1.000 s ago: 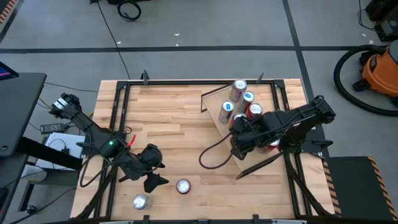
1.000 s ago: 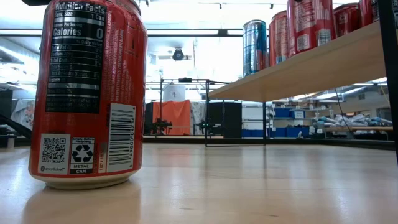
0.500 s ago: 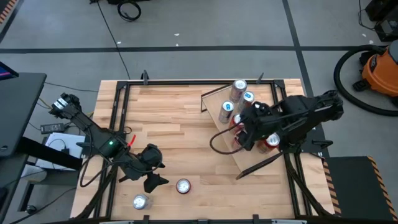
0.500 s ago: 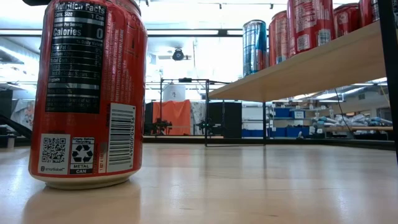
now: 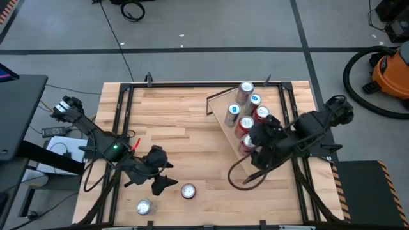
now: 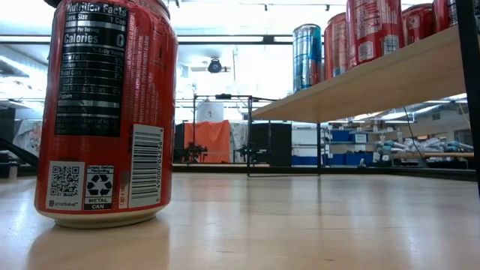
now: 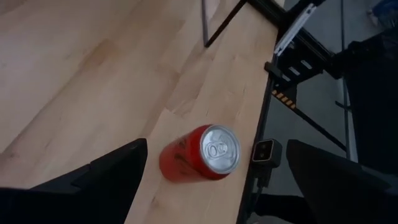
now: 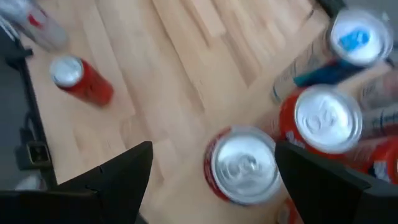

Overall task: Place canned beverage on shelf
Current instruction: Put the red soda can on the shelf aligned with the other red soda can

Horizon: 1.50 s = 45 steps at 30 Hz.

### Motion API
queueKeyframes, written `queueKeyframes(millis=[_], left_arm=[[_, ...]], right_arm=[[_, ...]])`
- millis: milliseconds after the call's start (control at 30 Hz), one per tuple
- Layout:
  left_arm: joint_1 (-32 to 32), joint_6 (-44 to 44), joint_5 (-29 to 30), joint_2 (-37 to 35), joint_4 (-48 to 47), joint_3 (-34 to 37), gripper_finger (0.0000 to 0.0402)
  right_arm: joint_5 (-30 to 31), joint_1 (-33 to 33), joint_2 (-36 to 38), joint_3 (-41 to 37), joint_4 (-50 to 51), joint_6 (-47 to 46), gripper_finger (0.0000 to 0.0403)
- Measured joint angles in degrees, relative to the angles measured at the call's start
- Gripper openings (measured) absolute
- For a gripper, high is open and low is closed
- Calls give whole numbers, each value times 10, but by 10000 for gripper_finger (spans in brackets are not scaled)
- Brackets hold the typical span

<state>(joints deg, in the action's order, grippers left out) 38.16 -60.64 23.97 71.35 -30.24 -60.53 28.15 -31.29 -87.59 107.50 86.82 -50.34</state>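
High view shows the shelf (image 5: 238, 153) already holding a row of cans, two more cans — a red can (image 5: 188, 191) and a silver-topped can (image 5: 144, 207) — waiting on the worktop (image 5: 179, 121), left gripper (image 5: 165, 182) spread just beside the red one, right gripper (image 5: 261, 153) spread empty over the shelf.

Seven cans (image 5: 248, 110) are lined up on the shelf (image 5: 220, 106) at the table's (image 5: 179, 128) two o'clock. Two more cans (image 5: 188, 191) are set on the table at six o'clock, one beside the other.
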Motion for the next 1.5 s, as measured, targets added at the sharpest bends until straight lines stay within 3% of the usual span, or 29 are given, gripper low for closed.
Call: queueKeyframes(millis=[267, 433, 600, 1067, 1500], left_arm=[[10, 124, 21, 0, 96, 0, 396], [11, 120, 20, 2, 74, 0, 396], [16, 91, 19, 24, 64, 0, 396], [28, 72, 19, 180, 60, 0, 396], [26, 73, 45, 192, 52, -2, 396]], right_arm=[[13, -22, -5, -7, -230, 111, 348], [18, -24, -33, -10, -330, 181, 348], [18, -22, -60, -11, -336, 190, 348], [37, -19, -57, -11, -327, 156, 348], [33, -20, -57, -11, -327, 154, 348]])
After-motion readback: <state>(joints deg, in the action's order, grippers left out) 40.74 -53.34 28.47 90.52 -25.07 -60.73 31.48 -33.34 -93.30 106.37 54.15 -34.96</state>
